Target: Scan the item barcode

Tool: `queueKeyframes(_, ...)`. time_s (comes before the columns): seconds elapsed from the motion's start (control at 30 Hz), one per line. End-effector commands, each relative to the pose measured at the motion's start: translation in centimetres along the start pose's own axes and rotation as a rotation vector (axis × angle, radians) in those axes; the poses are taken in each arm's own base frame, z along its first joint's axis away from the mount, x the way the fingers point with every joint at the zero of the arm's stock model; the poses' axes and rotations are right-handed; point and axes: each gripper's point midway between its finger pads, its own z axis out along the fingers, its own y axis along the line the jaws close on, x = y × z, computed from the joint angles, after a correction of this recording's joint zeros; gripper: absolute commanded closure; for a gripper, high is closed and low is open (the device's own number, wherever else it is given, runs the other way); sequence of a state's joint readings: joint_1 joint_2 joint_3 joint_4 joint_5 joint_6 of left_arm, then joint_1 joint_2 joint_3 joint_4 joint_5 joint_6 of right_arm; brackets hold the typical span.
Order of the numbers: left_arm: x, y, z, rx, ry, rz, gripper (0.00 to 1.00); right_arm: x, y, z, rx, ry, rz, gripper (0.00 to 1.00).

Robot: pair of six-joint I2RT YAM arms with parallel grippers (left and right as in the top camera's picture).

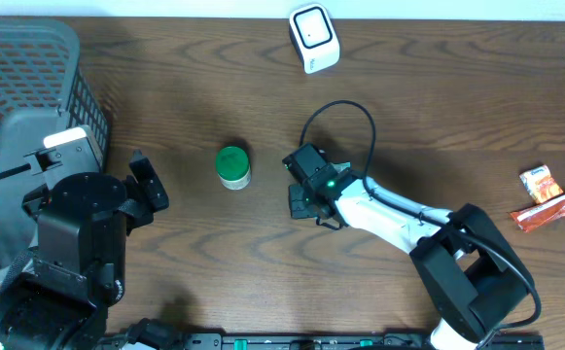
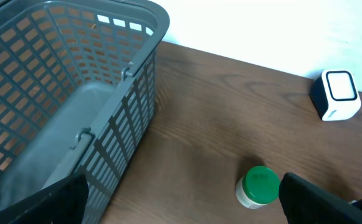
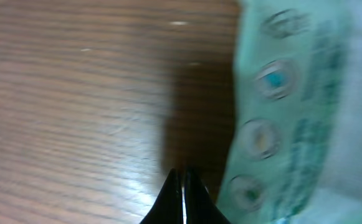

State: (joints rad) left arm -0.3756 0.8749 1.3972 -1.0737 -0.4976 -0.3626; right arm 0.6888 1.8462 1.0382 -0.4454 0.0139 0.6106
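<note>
The item is a small white jar with a green lid (image 1: pixel 232 166), standing upright on the wooden table. It also shows in the left wrist view (image 2: pixel 257 186). My left gripper (image 1: pixel 150 188) is open, about a hand's width left of the jar, with nothing between its fingers (image 2: pixel 323 203). My right gripper (image 3: pixel 182 180) is shut on nothing, low over the table just right of the jar (image 3: pixel 293 112), whose pale label fills that view in a blur. The white barcode scanner (image 1: pixel 314 39) sits at the table's far edge, seen too from the left wrist (image 2: pixel 336 94).
A grey plastic basket (image 1: pixel 29 68) takes up the far left (image 2: pixel 56 74). Two snack packets (image 1: pixel 540 183) (image 1: pixel 552 209) lie at the right edge. The right arm (image 1: pixel 389 214) and its black cable stretch across the middle of the table.
</note>
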Motion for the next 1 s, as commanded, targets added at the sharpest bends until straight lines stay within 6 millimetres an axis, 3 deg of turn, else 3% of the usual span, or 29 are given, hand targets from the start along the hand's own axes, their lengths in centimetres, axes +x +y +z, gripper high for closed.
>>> queueKeyframes(0.0, -0.1, 0.3, 0.0, -0.014, -0.006, -0.004, 0.02, -0.2, -2.8, 0.0, 0.083, 0.006, 0.057, 0.99)
queueKeyframes(0.23, -0.1, 0.3, 0.0, -0.014, -0.006, -0.004, 0.02, -0.4, -7.8, -3.3, 0.270, -0.015, 0.086, 0.99)
queueKeyframes(0.57, -0.1, 0.3, 0.0, -0.014, -0.006, -0.004, 0.02, -2.6, -9.4, -8.3, 0.280, -0.129, 0.093, 0.99)
queueKeyframes(0.8, -0.1, 0.3, 0.0, -0.014, -0.006, -0.004, 0.02, 0.3, -14.4, -9.7, 0.393, -0.009, 0.301, 0.99)
queueKeyframes(0.97, -0.1, 0.3, 0.0, -0.014, -0.006, -0.004, 0.02, 0.5, -15.5, -9.5, 0.395, 0.013, 0.346, 0.99)
